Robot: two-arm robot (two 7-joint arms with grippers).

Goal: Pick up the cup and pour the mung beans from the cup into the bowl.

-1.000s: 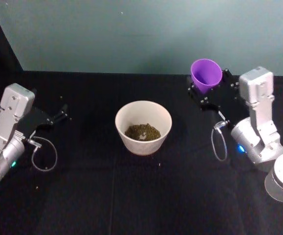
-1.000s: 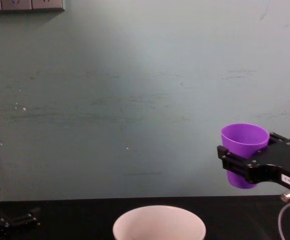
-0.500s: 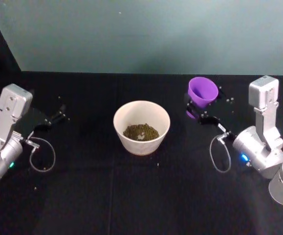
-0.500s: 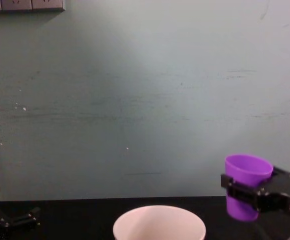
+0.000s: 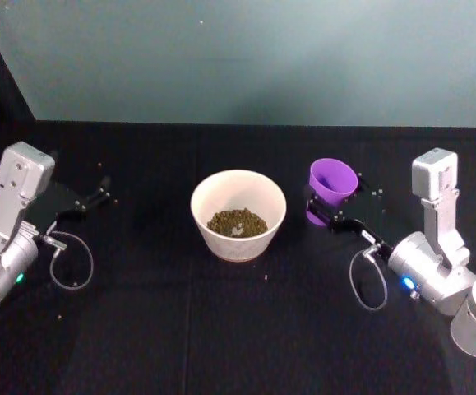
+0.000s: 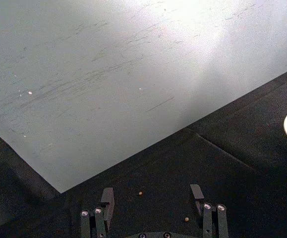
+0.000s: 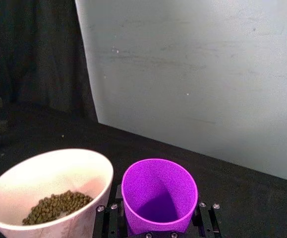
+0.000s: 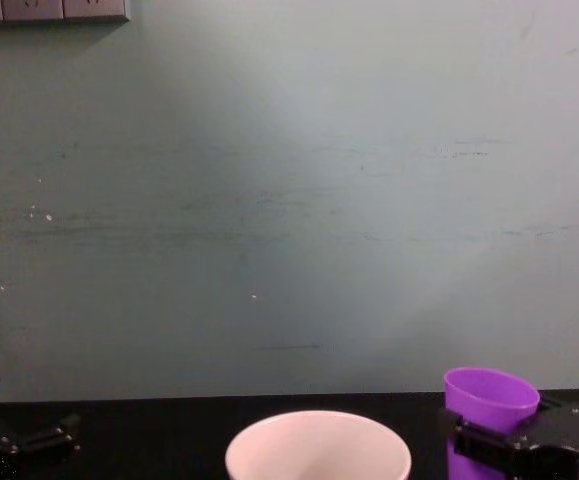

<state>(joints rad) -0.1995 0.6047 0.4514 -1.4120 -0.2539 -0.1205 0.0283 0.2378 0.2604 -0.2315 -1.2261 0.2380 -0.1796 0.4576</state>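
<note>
Purple plastic cup (image 5: 331, 188) upright, empty, clenched in my right gripper (image 5: 342, 216) | green mung beans (image 5: 238, 222) in white bowl (image 5: 238, 191) | left gripper (image 6: 151, 197) released, parked.

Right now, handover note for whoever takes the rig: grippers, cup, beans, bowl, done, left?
Right gripper: shut on the purple cup, upright, empty, just right of the white bowl.
Left gripper: open, holding nothing, parked at the left over the black table.
Mung beans: heaped in the bowl; a few strays on the table.
Done: the pour.
Left: set the cup down, release, retract the right arm.
</note>
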